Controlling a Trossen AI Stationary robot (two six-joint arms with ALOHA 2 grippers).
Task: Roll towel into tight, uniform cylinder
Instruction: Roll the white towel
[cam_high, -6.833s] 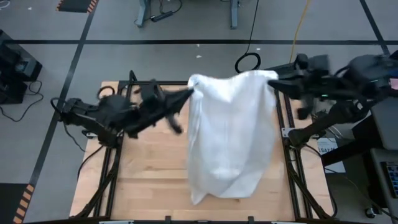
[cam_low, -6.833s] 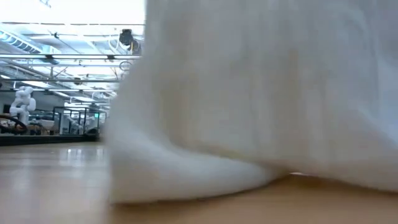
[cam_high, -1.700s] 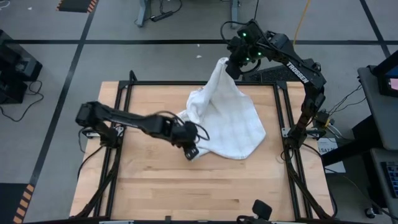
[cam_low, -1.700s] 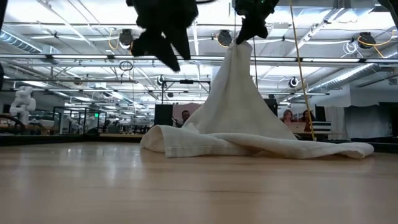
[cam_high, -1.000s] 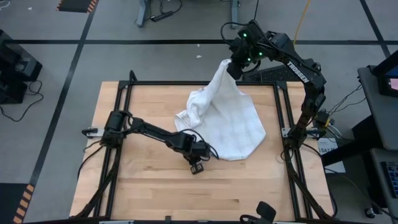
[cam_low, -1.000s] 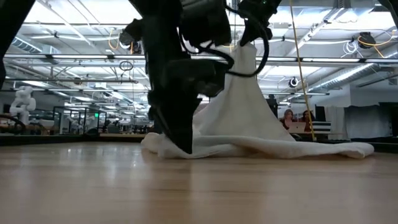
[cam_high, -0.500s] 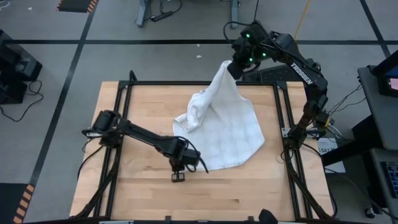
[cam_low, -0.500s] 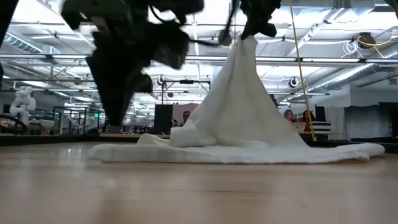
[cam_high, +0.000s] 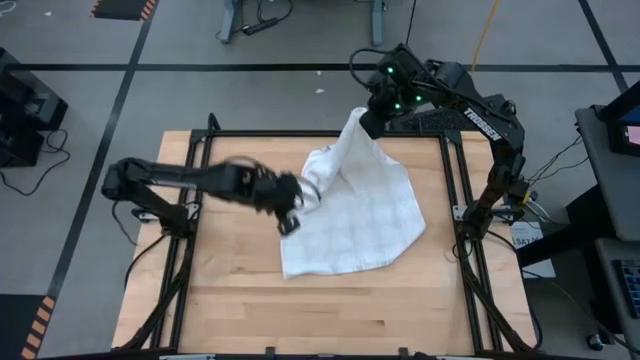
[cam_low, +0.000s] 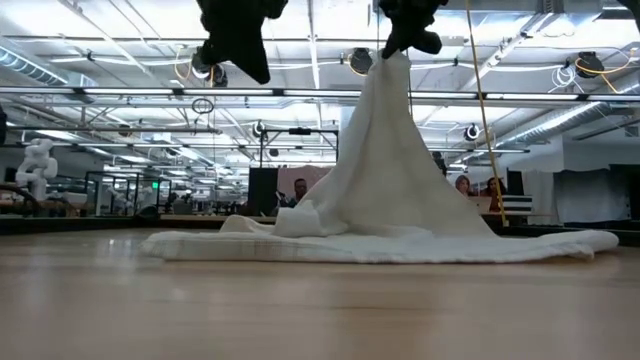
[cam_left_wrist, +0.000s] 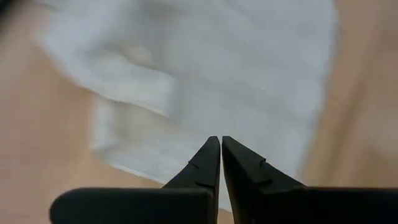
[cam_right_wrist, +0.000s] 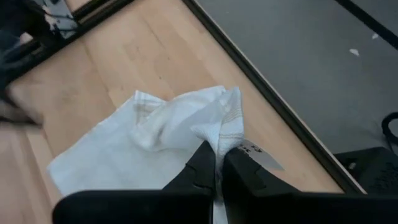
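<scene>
Thin white cloth: the towel (cam_high: 355, 215) lay mid-table, limp and light. Right gripper (cam_high: 366, 122) pinched its raised far corner; left gripper (cam_high: 290, 222), closed and apparently empty, hovered at the left edge.

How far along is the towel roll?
Done: nothing rolled; the towel lies partly spread on the table. In hand: the right gripper is shut on a far corner, lifted. The left gripper is shut, empty, above the towel's left edge. Left: flattening, all rolling.

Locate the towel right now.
In the high view the towel lies on the table's right-centre, its far corner pinched and lifted by the right gripper; the shut left gripper hovers over its left edge.
</scene>
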